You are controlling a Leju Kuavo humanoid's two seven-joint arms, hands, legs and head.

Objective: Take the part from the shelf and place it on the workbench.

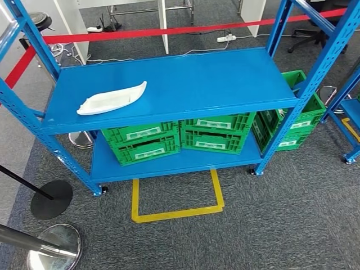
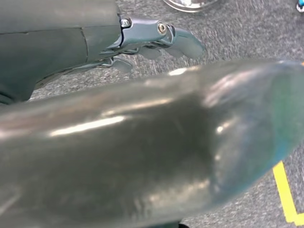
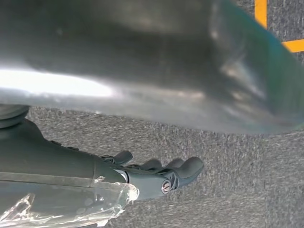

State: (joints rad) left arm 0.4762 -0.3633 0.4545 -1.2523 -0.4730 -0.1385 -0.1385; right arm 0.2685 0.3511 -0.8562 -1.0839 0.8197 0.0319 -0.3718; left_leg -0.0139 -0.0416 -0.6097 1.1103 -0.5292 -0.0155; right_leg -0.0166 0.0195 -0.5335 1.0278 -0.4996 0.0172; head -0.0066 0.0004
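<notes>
The part (image 1: 111,98), a long white moulded piece with one pointed tip and a shallow hollow along its length, is seen lying flat on the upper board of the blue shelf (image 1: 191,84), toward that board's left end and near its front edge. It is judged to be light and stiff, a thin-walled plastic shell rather than a solid block; the smooth surface is likely to be slippery, and the narrow tip could crack if squeezed. A hold across the broader, blunter end or around the middle, where the raised rim offers an edge, is judged safest, with the tip left free.

Neither hand is near it. The left hand (image 2: 157,40) is seen in its wrist view hanging over grey carpet, fingers extended and apart, with nothing held; the part lies well ahead of it and above it. The right hand (image 3: 161,175) is seen likewise over the carpet, fingers straight and loose, nothing grasped, and the part lies farther off across the body from it. The left hand is therefore judged the better placed for the reach.

Below the part, green crates (image 1: 178,138) are stored on the lower board, and a yellow floor marking (image 1: 176,212) is taped in front of the shelf.
</notes>
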